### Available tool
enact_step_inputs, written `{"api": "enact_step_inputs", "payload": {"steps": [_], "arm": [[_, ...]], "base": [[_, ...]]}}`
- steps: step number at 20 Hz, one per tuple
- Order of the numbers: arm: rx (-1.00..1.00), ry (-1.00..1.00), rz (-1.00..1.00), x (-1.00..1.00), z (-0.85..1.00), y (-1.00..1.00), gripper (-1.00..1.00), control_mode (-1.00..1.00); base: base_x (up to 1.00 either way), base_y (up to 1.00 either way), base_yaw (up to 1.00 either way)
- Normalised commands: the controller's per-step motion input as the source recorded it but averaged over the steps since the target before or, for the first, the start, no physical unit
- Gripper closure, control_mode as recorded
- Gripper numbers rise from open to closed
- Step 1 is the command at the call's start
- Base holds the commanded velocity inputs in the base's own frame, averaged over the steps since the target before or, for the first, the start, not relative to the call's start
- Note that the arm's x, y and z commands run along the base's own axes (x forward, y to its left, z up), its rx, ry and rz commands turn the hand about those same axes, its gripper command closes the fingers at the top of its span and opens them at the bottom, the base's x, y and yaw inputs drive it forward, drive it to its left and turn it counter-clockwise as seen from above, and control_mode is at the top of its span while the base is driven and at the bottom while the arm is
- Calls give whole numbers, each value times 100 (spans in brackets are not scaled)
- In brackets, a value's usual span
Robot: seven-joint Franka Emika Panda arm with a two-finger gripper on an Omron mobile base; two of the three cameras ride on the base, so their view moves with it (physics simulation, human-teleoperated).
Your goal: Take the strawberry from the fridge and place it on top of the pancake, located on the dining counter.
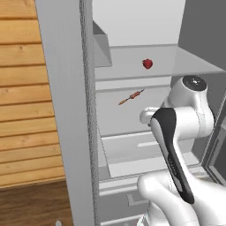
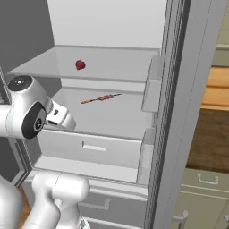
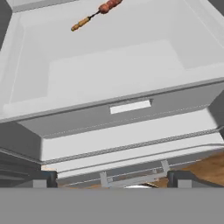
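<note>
The fridge (image 1: 66,110) stands open, showing its white shelves (image 2: 112,62). A tiny red strawberry (image 1: 147,64) sits alone on the upper glass shelf, also seen in the right base view (image 2: 80,65). My arm reaches into the fridge well below that shelf. In the hand view, my gripper (image 3: 113,179) is open with nothing between its fingertips (image 3: 46,177). It faces the lower shelf and the drawer front (image 3: 127,107). The strawberry is above it and further in. The pancake and the dining counter are out of view.
A thin orange-brown skewer (image 1: 131,96) lies on the lower shelf (image 2: 100,99), ahead of the hand (image 3: 94,15). Door bins (image 2: 152,89) line the right door. Fridge doors flank the arm on both sides. Grey-green drawers (image 2: 201,188) stand right of the fridge.
</note>
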Motion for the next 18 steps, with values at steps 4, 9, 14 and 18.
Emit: {"api": "enact_step_inputs", "payload": {"steps": [4,9,14,18], "arm": [[0,0,0,0,0,0,-100,100],[5,-22,0,24,74,0,-100,-100],[2,-29,0,40,100,-3,-100,-100],[0,-11,0,48,99,-2,-100,-100]], "base": [[34,-1,2],[5,0,0],[0,0,0],[0,0,0]]}}
